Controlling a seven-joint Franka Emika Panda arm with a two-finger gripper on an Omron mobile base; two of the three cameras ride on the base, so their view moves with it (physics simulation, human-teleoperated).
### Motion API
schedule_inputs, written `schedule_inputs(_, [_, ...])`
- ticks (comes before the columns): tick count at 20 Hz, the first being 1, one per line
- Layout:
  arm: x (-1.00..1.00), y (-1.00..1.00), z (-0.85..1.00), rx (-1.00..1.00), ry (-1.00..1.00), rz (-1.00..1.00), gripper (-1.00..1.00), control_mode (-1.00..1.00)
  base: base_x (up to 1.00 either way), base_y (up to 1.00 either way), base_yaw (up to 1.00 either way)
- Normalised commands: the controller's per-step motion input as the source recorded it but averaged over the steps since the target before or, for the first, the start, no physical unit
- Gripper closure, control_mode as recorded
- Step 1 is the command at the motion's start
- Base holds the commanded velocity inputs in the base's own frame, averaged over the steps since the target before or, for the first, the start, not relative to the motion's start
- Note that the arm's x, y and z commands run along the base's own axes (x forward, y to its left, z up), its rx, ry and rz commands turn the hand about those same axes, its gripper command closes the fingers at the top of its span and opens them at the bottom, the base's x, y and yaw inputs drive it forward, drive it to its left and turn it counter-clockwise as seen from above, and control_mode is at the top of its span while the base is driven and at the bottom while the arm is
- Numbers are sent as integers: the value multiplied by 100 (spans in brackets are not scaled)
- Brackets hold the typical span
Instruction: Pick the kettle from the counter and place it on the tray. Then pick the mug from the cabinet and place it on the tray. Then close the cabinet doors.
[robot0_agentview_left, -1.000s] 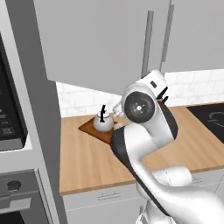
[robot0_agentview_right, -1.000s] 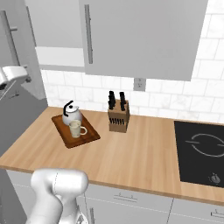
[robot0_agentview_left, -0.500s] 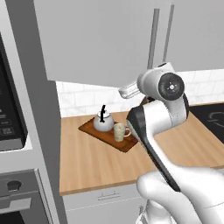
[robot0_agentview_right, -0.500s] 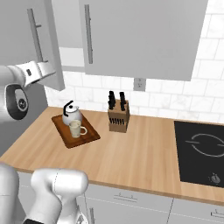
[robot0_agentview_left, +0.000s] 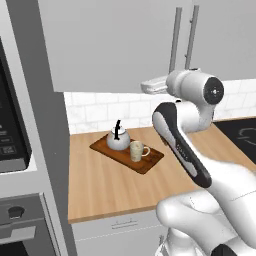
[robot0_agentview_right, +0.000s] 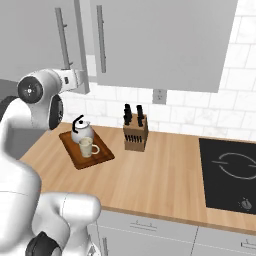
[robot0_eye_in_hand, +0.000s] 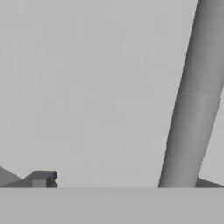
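Note:
The silver-grey kettle and the beige mug stand side by side on the reddish-brown tray on the tan counter. My gripper is raised to the lower edge of the left cabinet door. It is open and holds nothing. That door's bar handle runs close past one fingertip. The right door looks shut, and a narrow pale strip shows between the two doors.
A knife block stands on the counter to the right of the tray. A black cooktop lies at the far right. A tall grey oven column bounds the counter on the left.
The arm has swung in from the left, and the left door has swung in towards the right door. Kettle and mug have not moved.

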Motion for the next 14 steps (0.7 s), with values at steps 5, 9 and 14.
schedule_inputs(5, [80,11,0,27,-15,7,-100,-100,0,0,0])
schedule_inputs(9, [76,14,0,26,-13,7,-100,-100,0,0,0])
schedule_inputs(14, [75,17,-2,26,-10,7,-100,-100,0,0,0])
